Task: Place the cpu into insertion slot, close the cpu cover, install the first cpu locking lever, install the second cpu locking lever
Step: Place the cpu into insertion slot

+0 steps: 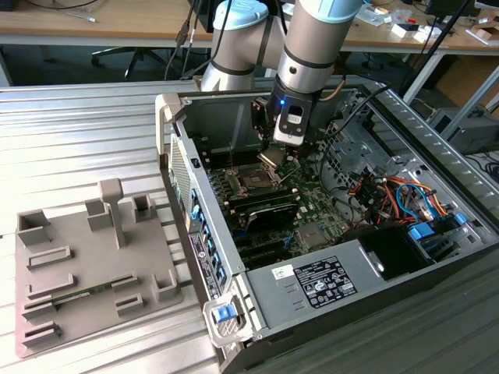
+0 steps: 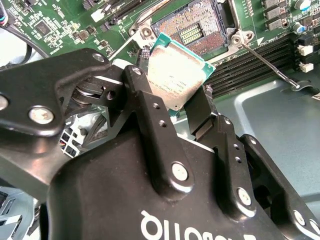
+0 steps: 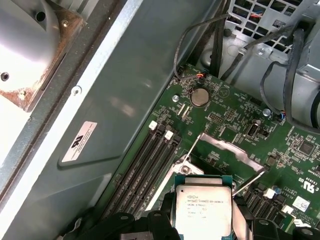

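My gripper (image 1: 271,160) hangs inside the open computer case, shut on the cpu (image 1: 270,162). In both wrist views the black fingers (image 2: 150,110) pinch the silver-faced chip (image 2: 175,75) by two opposite edges (image 3: 202,210). The insertion slot (image 1: 253,181) lies open just below the chip, a little toward the exterior view's left, with its contact field bare (image 2: 192,25). The cpu cover (image 3: 225,147) stands raised off the socket. A thin locking lever (image 2: 270,65) sticks out free beside the slot.
The green motherboard (image 1: 312,210) fills the case floor, with long black memory slots (image 3: 145,165) beside the socket. Bundled cables (image 1: 390,191) and drive bays crowd the exterior view's right. A grey fixture tray (image 1: 86,265) sits outside the case on the left.
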Robot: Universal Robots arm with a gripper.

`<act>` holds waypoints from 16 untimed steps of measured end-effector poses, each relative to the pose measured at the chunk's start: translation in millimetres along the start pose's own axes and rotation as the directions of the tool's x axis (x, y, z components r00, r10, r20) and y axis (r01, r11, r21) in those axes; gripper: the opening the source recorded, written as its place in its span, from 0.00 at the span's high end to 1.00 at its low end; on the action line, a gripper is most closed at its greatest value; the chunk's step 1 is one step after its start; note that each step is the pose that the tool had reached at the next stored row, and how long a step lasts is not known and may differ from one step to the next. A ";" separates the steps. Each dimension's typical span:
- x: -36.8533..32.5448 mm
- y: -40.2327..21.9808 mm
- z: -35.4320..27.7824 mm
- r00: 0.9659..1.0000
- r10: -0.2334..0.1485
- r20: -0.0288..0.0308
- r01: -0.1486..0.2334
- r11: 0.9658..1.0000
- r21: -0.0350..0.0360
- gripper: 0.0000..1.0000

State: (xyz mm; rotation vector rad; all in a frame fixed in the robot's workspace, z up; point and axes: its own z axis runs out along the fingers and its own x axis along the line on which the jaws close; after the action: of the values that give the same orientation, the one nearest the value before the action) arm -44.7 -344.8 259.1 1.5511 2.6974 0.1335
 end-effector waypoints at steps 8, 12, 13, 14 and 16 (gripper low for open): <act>0.0 0.0 0.2 1.000 0.023 0.002 -0.023 1.000 0.000 0.45; 0.0 0.0 0.3 1.000 0.031 0.003 -0.031 1.000 -0.001 0.45; 0.0 0.0 0.3 0.999 0.033 0.003 -0.033 0.999 -0.001 0.45; 0.0 0.0 0.4 0.999 0.034 0.003 -0.034 0.999 -0.001 0.45; 0.0 -0.1 0.4 0.999 0.038 0.003 -0.038 0.999 -0.001 0.45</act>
State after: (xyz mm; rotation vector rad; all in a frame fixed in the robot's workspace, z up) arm -44.7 -344.8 258.7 1.6020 2.6656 0.1325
